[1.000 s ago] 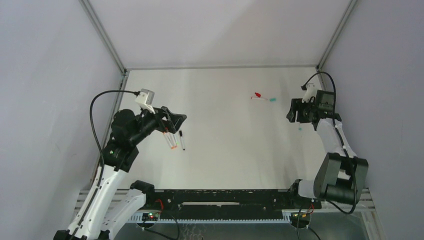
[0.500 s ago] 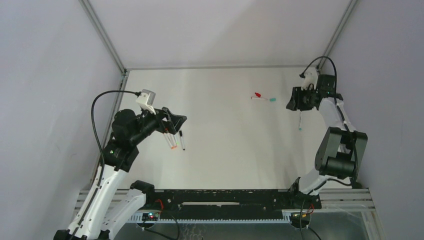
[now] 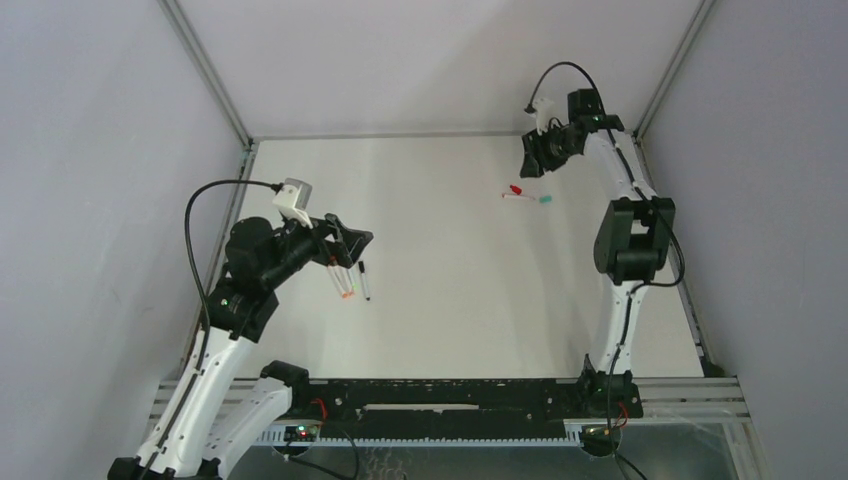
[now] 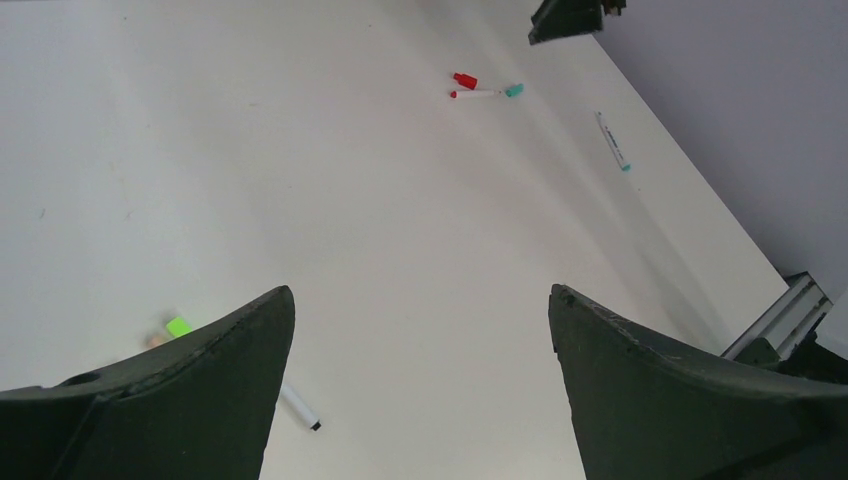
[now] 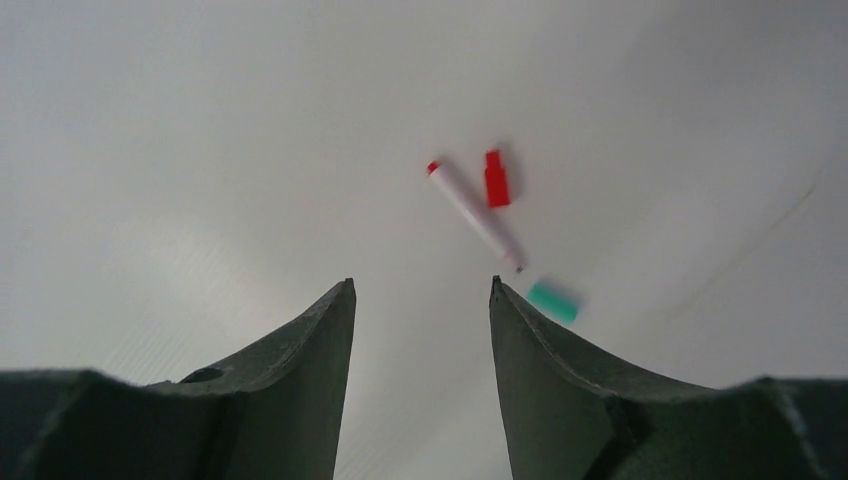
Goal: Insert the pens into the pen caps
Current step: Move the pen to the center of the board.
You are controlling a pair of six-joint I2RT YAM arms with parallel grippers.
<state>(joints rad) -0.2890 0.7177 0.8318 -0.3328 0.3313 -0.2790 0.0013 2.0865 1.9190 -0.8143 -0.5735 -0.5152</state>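
Upper right of top view: right gripper (image 3: pixel 533 160) swung over from the right edge, jaws apart and empty, now above red pen (image 5: pixel 475 215), red cap (image 5: pixel 495 180), teal cap (image 5: pixel 553 301). Teal pen (image 4: pixel 611 140) left lying uncapped; probably fetching its cap. Left gripper (image 3: pixel 345 240) unmoved, wide open.

The left arm (image 3: pixel 205 380) is folded at the elbow, low on its side. The left end effector (image 3: pixel 345 243) points forward, jaws spread wide and empty. The right arm (image 3: pixel 633 240) reaches far forward, nearly straight. The right end effector (image 3: pixel 530 160) angles downward, jaws parted, empty.
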